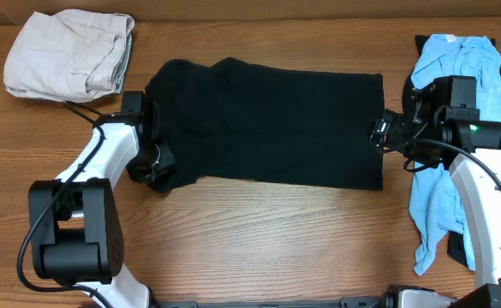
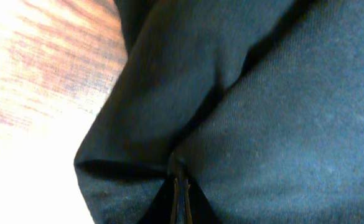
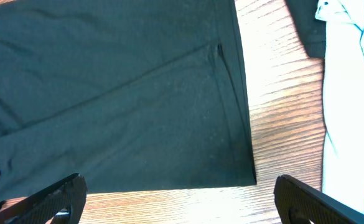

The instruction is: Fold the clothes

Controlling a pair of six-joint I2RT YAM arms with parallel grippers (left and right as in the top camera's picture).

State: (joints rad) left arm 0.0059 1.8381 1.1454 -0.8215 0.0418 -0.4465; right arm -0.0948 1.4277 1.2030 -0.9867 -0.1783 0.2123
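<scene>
Left wrist: left gripper (image 2: 180, 190) is pinching the black garment (image 2: 281, 124) (soft, limp). Right gripper (image 3: 182, 202) is gaping beside its hem, probably the best hold.

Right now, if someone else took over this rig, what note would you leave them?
Left gripper: shut on the black garment at its left edge.
Right gripper: open over the garment's right hem, holding nothing.
The black garment lies spread mid-table. The beige garment is roughly folded at far left; the light blue shirt is crumpled at right.
To do: fold the black one, then the blue shirt.
</scene>
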